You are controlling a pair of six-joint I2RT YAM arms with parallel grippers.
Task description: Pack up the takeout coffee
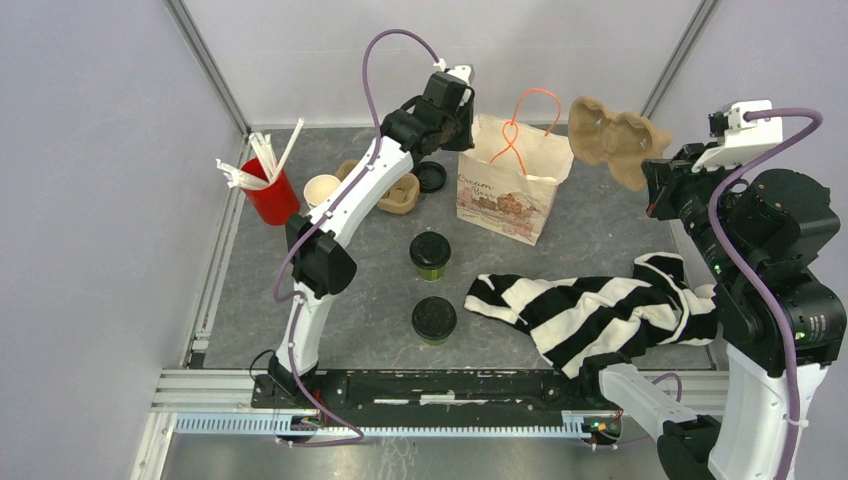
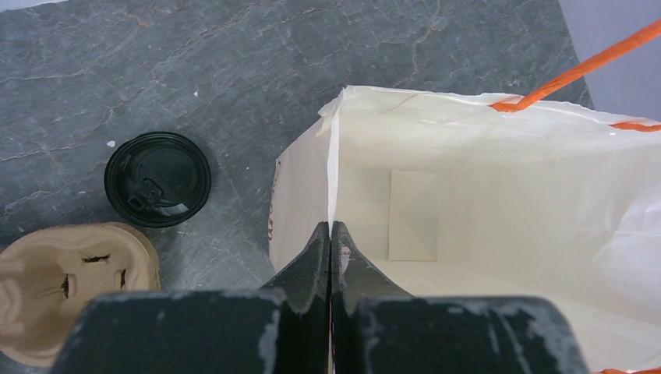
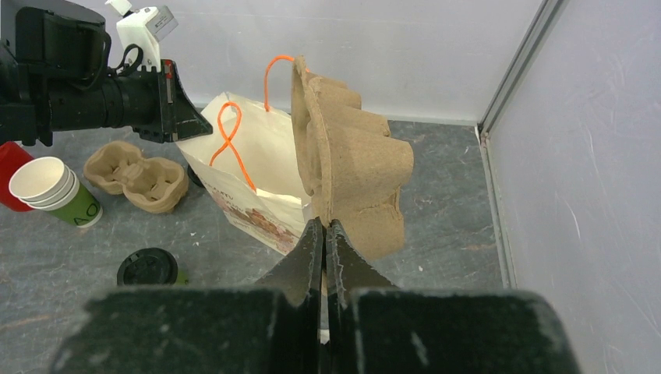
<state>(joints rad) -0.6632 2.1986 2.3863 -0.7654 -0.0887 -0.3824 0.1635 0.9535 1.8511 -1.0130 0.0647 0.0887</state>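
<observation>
Paper bag (image 1: pixel 505 190), striped cloth (image 1: pixel 600 310), red straw cup (image 1: pixel 272 200), tabletop pulp carrier (image 1: pixel 398 193), raised pulp carrier (image 1: pixel 612 138)

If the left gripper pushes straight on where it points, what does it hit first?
The paper bag: the left gripper is pinching its rim, so it would probably crush that wall downward.

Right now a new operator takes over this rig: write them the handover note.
Left gripper: shut, pinching the rim of the paper bag, which stands open and empty.
Right gripper: shut on a pulp cup carrier, held in the air.
Both green cups are lidded, on the table before the bag: far cup, near cup.
Done: nothing packed. Left: probably cups into carrier, carrier into bag.
</observation>
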